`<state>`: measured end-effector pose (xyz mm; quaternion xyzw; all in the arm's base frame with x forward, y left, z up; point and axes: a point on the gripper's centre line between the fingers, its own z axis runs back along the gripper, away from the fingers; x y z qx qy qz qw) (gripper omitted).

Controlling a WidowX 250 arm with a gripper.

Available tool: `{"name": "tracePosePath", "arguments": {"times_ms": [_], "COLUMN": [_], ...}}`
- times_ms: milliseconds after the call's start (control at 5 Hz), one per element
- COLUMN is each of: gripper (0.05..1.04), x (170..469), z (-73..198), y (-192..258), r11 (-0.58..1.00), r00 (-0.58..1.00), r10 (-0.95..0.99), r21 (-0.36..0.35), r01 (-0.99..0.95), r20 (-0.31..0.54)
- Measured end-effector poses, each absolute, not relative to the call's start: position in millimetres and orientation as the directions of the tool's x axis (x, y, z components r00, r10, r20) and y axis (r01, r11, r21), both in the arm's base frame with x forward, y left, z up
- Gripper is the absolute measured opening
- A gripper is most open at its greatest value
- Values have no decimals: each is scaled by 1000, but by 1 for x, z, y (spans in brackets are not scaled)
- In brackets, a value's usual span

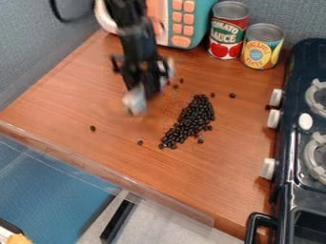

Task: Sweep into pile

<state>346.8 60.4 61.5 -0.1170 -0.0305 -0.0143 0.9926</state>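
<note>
The gripper [135, 102] hangs over the wooden counter [76, 107], left of an elongated pile of black beans [193, 118], strays around it; whether the claw is open or closed cannot be told. Beyond stand red-labelled [228, 31] and yellow-labelled [261, 50] cans, metal-topped, contents hidden.

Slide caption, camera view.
Black robot arm beside an elongated pile of dark beans on a wooden counter, strays scattered around; stove at right.

Open wood on the counter [210, 178] left a passage between the bean pile [196, 115] and the stove [291, 138], whose knobs [268, 168] jutted inward. The red can [228, 35], yellow can [261, 47] and toy appliance [204, 19] blocked the back.
</note>
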Motion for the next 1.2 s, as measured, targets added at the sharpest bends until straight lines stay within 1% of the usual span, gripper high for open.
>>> {"name": "tracePosePath", "arguments": {"times_ms": [200, 400, 600, 800, 1000, 1200], "gripper": [381, 381, 381, 381, 381, 381], "x": [357, 369, 374, 370, 376, 379], "z": [86, 69, 62, 50, 51, 46], "y": [89, 115, 131, 142, 149, 156], "r11": [977, 993, 999, 997, 982, 967], "r00": [995, 999, 999, 997, 993, 990], "r10": [-4, -35, -50, -67, -108, -141], "r21": [-210, -109, -22, 45, 149, 209], "r01": [25, 38, 50, 69, 113, 143], "r20": [102, 27, 8, -49, -41, -24]}}
